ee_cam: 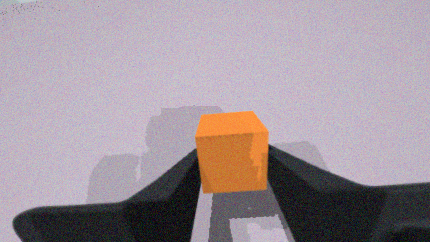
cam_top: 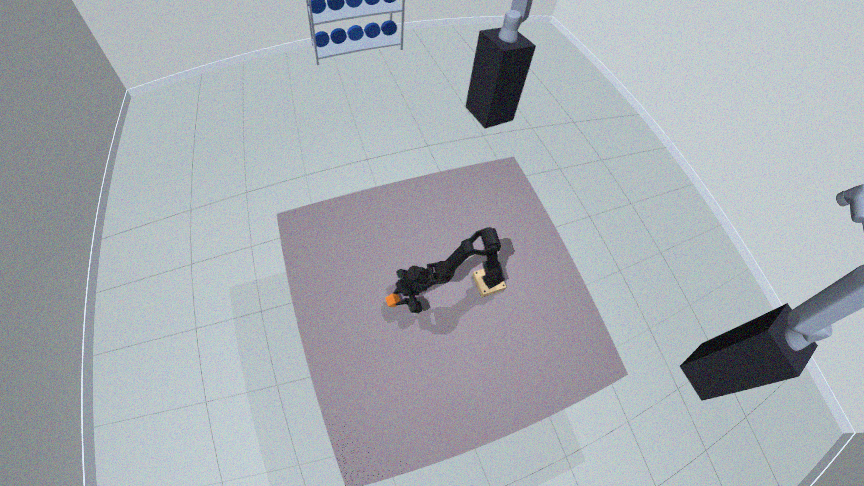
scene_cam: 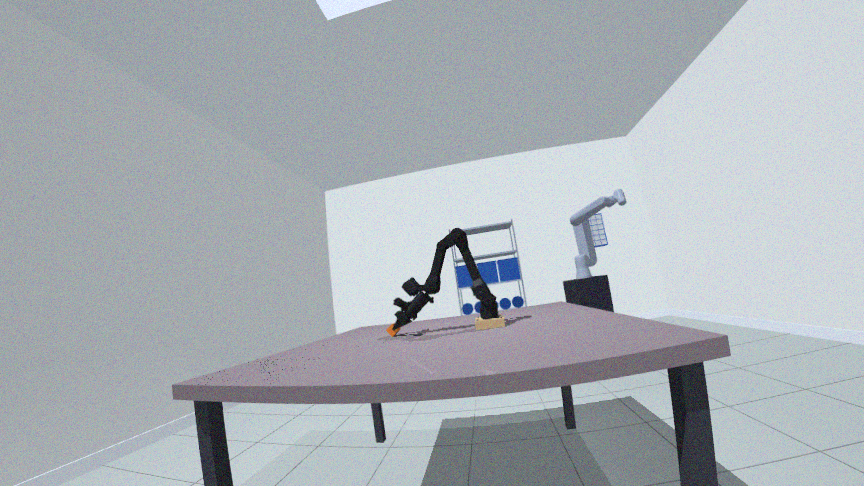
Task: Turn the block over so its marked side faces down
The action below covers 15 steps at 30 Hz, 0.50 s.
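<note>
Here the black robot arm (scene_cam: 444,259) bends up high and then slopes down toward the table (scene_cam: 543,356). At its end, the gripper (ee_cam: 232,172) is squeezed tight on a small orange block (ee_cam: 231,152). One dark finger (ee_cam: 172,192) presses on the left side of the block and the other finger presses on the right side. The block sticks out past the tips of the fingers.

From the side, the orange block (scene_cam: 392,329) is right down at the table top, at the low end of the sloping arm. It looks tilted, with one corner pointing down. It is too small there to tell if it touches the table or hangs just above it. From above, the block (cam_top: 393,299) shows as a little orange spot at the tip of the gripper (cam_top: 406,300), near the middle of the purple-pink table (cam_top: 543,338).

In the wrist view, the faces of the block that show are all plain orange. No mark can be seen on them, so it is hard to tell which way the marked side faces. Gray shadows lie on the table behind the block.

The arm stands on a small tan base (cam_top: 486,282), well apart from the block. Far off by the wall there is a shelf rack (scene_cam: 490,268) with blue things on it, and a gray robot arm (scene_cam: 589,232) on a dark box.
</note>
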Tool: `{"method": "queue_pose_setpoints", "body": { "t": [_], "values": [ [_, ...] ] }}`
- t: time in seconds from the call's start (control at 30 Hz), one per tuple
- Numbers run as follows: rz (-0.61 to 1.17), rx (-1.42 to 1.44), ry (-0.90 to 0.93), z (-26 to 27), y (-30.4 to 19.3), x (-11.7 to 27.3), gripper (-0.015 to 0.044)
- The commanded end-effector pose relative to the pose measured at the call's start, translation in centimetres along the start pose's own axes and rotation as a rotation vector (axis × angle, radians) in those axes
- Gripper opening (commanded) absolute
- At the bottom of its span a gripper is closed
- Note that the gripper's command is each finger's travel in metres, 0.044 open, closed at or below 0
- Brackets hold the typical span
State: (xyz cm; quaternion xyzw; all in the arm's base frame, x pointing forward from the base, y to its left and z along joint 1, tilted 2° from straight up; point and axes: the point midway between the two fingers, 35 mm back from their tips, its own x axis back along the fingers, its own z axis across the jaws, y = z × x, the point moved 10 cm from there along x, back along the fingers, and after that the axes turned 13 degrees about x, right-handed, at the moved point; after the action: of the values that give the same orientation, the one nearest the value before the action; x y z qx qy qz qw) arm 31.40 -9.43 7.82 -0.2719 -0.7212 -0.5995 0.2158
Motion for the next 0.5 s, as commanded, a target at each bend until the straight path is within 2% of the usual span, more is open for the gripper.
{"method": "queue_pose_setpoints", "body": {
  "t": [0.0,0.47],
  "values": [
    [-0.059,-0.001,-0.009,0.3,-1.2,0.1,0.0],
    [-0.179,-0.001,-0.037,0.9,-2.8,0.8,0.0]
  ]
}}
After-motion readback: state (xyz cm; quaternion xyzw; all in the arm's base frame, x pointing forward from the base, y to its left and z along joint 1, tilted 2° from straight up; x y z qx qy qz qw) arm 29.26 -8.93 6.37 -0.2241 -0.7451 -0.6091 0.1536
